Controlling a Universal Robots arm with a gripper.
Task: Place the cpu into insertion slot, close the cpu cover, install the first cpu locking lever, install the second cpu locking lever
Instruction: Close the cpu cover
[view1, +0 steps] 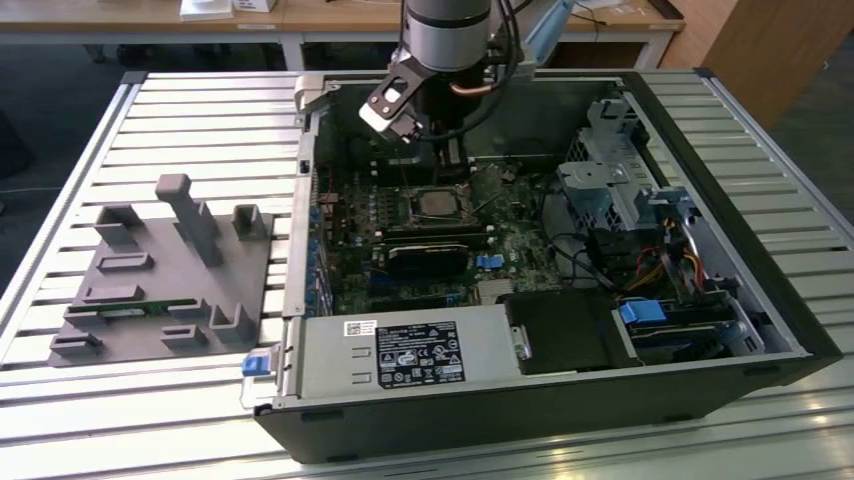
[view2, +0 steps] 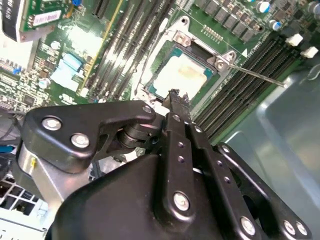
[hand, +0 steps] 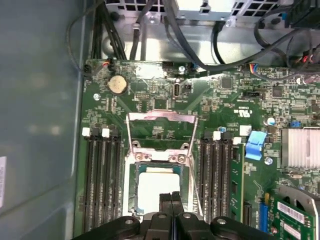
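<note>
The cpu (hand: 156, 189) lies silver top up in the insertion slot (hand: 133, 192) on the green motherboard; it also shows in the second wrist view (view2: 181, 74) and in the exterior view (view1: 435, 203). The cpu cover (hand: 160, 117) is swung open, its frame standing back from the slot at the hinge. A thin locking lever (view2: 261, 76) sticks out free beside the slot. My gripper (hand: 171, 198) is shut with nothing between its fingers, its tip just over the cpu's near edge (view2: 173, 94). In the exterior view the gripper (view1: 407, 125) hangs inside the open computer case, behind the slot.
Long black memory slots (hand: 102, 180) flank the slot on both sides. A black card (view1: 430, 252), a power supply (view1: 400, 355) and a drive cage (view1: 603, 180) crowd the case. Cables (hand: 150, 30) run along the case wall. A grey fixture (view1: 160, 280) sits at the exterior view's left.
</note>
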